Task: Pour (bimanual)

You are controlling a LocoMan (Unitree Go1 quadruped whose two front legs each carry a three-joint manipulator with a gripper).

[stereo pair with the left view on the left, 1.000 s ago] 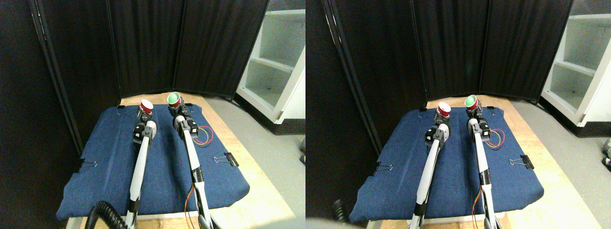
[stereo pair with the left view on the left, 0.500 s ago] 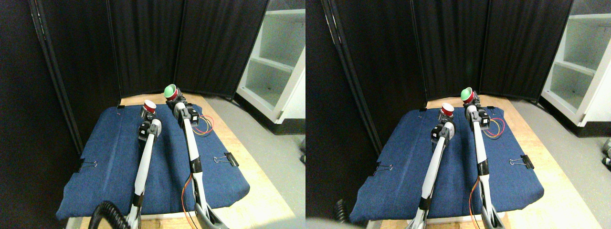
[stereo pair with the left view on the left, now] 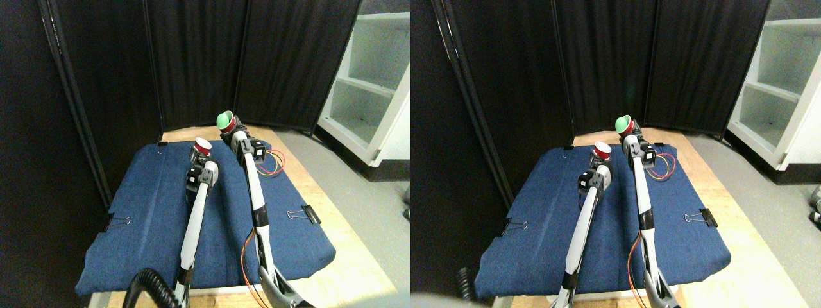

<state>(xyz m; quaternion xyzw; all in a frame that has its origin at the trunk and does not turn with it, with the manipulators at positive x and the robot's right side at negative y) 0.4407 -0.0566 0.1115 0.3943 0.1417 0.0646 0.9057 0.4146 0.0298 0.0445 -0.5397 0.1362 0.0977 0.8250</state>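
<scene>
Black curtain (stereo pair with the left view on the left: 192, 58) close behind both cups; left end effector (stereo pair with the left view on the left: 199, 153) pinching red cup (stereo pair with the left view on the left: 203, 146), right end effector (stereo pair with the left view on the left: 228, 128) pinching green-lined cup (stereo pair with the left view on the left: 224, 119), blue cloth (stereo pair with the left view on the left: 147, 212) open below.

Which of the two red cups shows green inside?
The red cup with the green inside, held up by the right gripper, nearest the black curtain. The other red cup, at the left gripper, shows a white inside.

Two slim pale-grey limbs, the left manipulator (stereo pair with the left view on the left: 194, 218) and right manipulator (stereo pair with the left view on the left: 255, 192), are being shown with dark joint housings. Red, yellow and orange wires (stereo pair with the left view on the left: 274, 163) are being trailed off the right one.
</scene>
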